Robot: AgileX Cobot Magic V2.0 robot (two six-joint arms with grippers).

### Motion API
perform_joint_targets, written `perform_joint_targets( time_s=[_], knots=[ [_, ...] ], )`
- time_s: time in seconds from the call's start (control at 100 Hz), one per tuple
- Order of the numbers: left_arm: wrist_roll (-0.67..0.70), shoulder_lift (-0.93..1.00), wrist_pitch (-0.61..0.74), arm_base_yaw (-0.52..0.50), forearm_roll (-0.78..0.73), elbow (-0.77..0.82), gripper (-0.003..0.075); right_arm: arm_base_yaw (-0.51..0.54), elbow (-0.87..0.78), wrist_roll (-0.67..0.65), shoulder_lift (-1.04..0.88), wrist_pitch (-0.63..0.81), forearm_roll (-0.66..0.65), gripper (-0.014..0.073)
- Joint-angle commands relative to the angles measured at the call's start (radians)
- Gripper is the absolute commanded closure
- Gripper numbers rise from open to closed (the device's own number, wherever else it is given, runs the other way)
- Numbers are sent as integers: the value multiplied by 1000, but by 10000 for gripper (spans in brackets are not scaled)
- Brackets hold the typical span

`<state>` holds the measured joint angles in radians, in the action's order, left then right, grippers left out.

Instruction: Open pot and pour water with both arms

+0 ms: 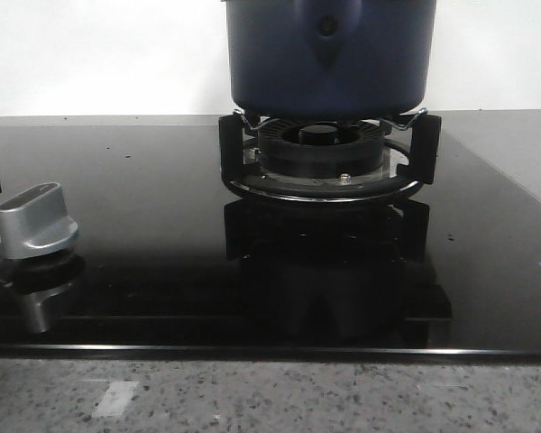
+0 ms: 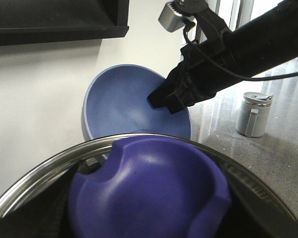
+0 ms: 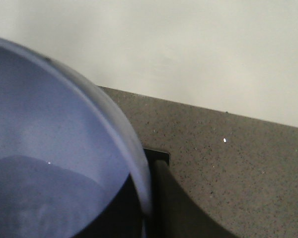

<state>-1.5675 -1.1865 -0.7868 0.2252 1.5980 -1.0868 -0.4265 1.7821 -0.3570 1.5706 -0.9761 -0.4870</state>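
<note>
The dark navy-blue pot [image 1: 329, 54] stands on the burner [image 1: 323, 153] at the top of the front view; its top is cut off and no gripper shows there. In the left wrist view a steel-rimmed lid [image 2: 39, 178] with a purple-blue knob [image 2: 149, 188] fills the foreground, right up against my left gripper, and hides its fingers. My right gripper [image 2: 165, 99] is clamped on the rim of a tilted pale blue bowl [image 2: 124, 101]. In the right wrist view the bowl [image 3: 49, 139] sits between the right gripper's [image 3: 148, 198] fingers, with a darker pool low inside.
A silver stove knob [image 1: 36, 221] is at the left of the black glass hob [image 1: 144, 198]. A grey lidded cup [image 2: 253, 115] stands on the speckled counter [image 3: 228, 163]. A black shelf [image 2: 54, 20] hangs on the white wall.
</note>
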Motion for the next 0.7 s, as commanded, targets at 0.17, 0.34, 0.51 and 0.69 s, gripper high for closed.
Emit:
perform_joint_targets(
  time_s=[0.17,0.34,0.51,0.69],
  knots=[
    [-1,32,-7,-4,89,-37,363,-28,-17,-75,-37,108,-189,641],
    [-1,32,-3,-4,89,-37,363,-28,-41,-93,-37,126,-223,640],
    [-1,32,-1,-4,89,-37,363,-41,-52,-108,-37,134,-280,640],
    [-1,32,-1,-4,89,-37,363,-90,-52,-153,-35,130,-433,640]
  ],
)
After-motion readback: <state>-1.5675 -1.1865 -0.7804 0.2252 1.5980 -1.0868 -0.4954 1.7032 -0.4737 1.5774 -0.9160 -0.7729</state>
